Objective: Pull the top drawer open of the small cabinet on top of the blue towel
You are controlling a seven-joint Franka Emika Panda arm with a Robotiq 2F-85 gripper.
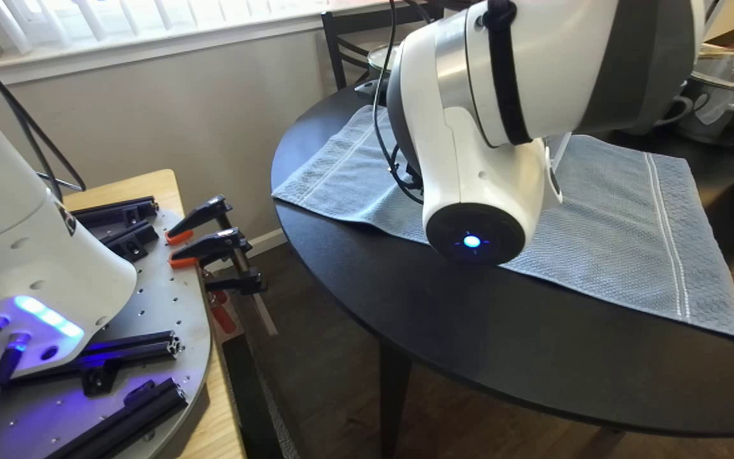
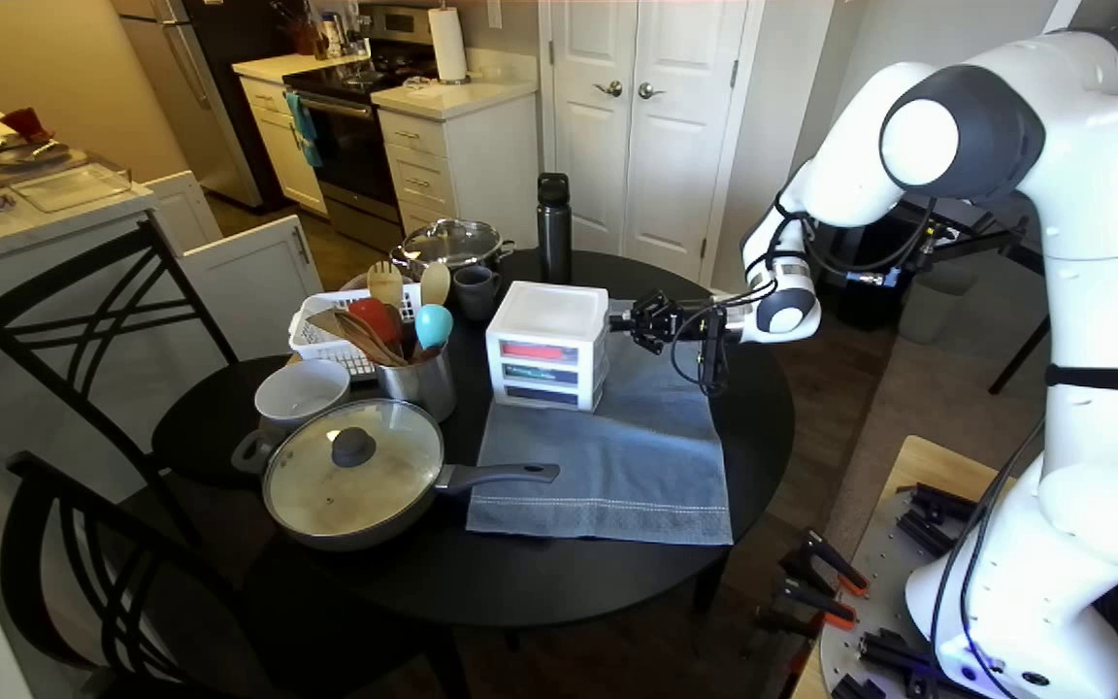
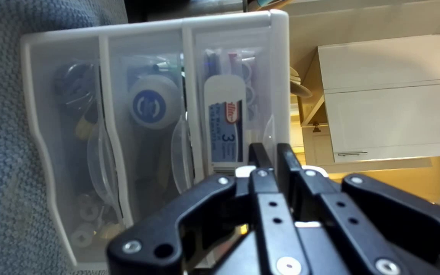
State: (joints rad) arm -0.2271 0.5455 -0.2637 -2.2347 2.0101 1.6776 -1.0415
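The small white translucent cabinet (image 2: 559, 306) stands on the blue towel (image 2: 608, 466); an exterior view shows the towel (image 1: 622, 236) too, with the cabinet almost wholly hidden behind the arm. In the wrist view the cabinet (image 3: 191, 95) appears turned on its side. Its top drawer (image 3: 227, 88) is the rightmost there and looks shut, with a package inside. My gripper (image 3: 269, 147) has its fingers close together around the top drawer's clear handle and seems shut on it. In an exterior view the gripper (image 2: 619, 322) touches or nearly touches the cabinet's drawer side.
A lidded pan (image 2: 355, 495) reaches its handle over the towel. A metal utensil holder (image 2: 423, 388), white basket (image 2: 312, 335), mug (image 2: 475, 291), steel pot (image 2: 452, 243) and dark bottle (image 2: 553, 233) stand behind or beside the cabinet on the round black table (image 1: 392, 287).
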